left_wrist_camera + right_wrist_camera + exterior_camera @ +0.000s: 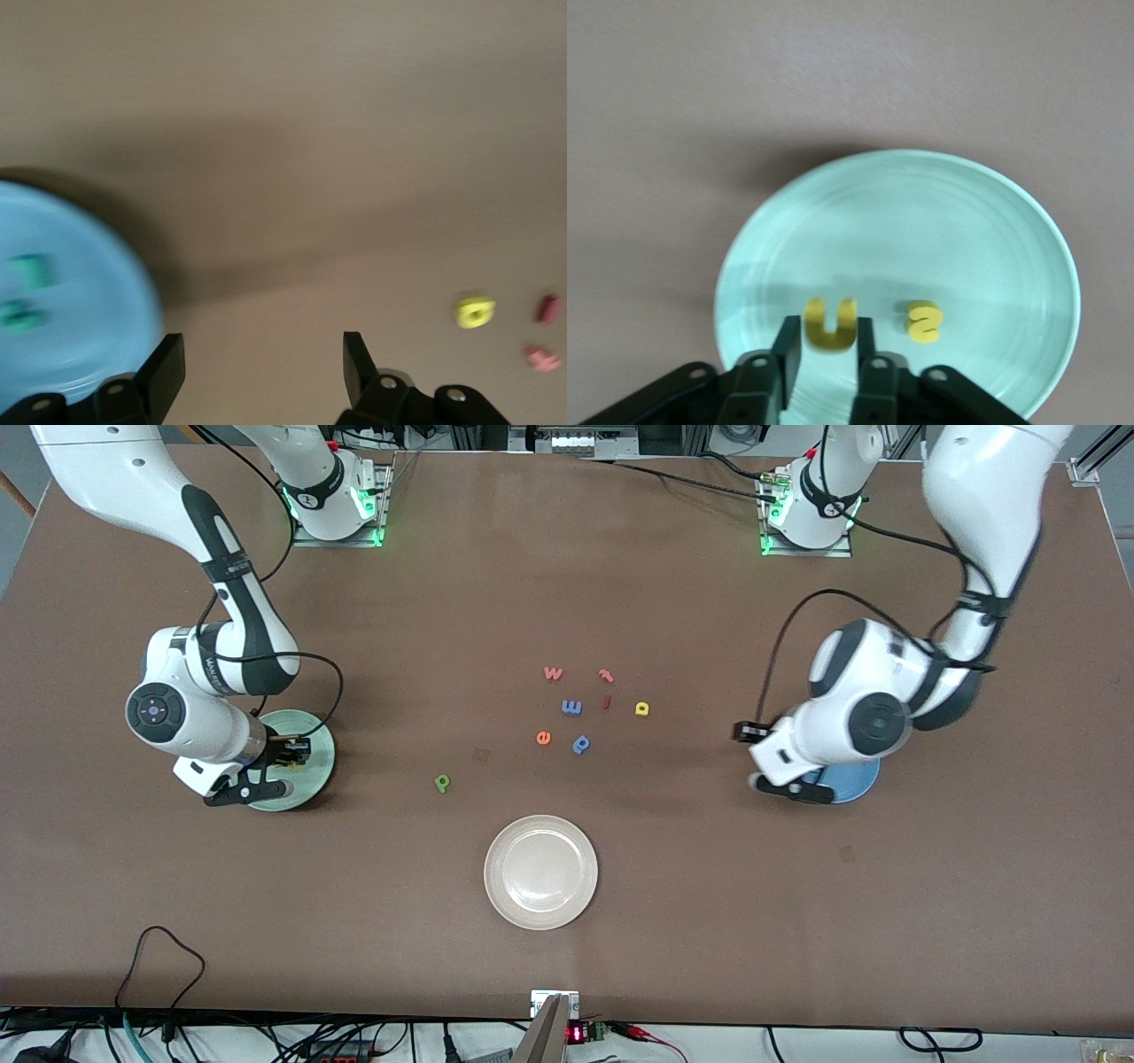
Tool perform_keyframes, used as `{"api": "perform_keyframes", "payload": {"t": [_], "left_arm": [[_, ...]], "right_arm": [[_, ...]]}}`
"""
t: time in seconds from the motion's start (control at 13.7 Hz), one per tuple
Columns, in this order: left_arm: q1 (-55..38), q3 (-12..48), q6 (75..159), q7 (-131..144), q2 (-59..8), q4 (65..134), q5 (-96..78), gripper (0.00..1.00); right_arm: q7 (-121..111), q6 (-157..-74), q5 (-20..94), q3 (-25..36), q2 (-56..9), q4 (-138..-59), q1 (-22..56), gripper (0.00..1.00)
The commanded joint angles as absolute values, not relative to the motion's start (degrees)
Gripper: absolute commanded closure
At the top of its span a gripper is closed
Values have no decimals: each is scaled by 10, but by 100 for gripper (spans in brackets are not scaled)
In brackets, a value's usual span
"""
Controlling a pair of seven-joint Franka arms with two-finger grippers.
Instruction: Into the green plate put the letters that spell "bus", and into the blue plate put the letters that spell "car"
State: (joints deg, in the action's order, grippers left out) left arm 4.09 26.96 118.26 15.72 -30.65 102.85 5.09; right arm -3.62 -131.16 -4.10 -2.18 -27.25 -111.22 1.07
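My right gripper [827,326] hangs low over the green plate [939,212], at the right arm's end of the table. A yellow u [830,324] sits between its fingertips and looks blurred, the jaws just parted beside it. A yellow s [924,321] lies in that plate. My left gripper [264,363] stands open and holds nothing, over bare table at the rim of the blue plate [97,310]. Two teal letters [31,270] lie in the blue plate. The green b [442,782] and the yellow a [642,708] lie on the table.
A white plate [540,872] sits nearer the front camera at mid table. Loose letters cluster in the middle: pink w [553,673], red r-like letter [606,676], blue m [571,707], orange e [543,737], blue p [581,744].
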Motion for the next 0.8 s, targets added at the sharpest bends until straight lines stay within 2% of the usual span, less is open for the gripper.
{"api": "perform_keyframes", "payload": {"t": [0.0,0.07,0.22,0.51,0.73], "left_arm": [[-32,268,1226,240,-339,1024,47,23],[-64,267,1239,266,-344,1025,47,26],[-90,265,1251,303,-354,1027,55,30],[-96,265,1271,305,-376,1037,57,30],[-103,263,1276,305,-379,1040,58,29]], "right_arm": [[-33,-1314,-31,-34,-267,-1109,25,34],[-24,-1324,-26,-34,-268,-1104,40,29],[2,-1344,-13,-34,-279,-1079,78,29],[93,-1344,-14,-34,-325,-1003,145,29],[140,-1346,-13,-34,-358,-982,169,33]]}}
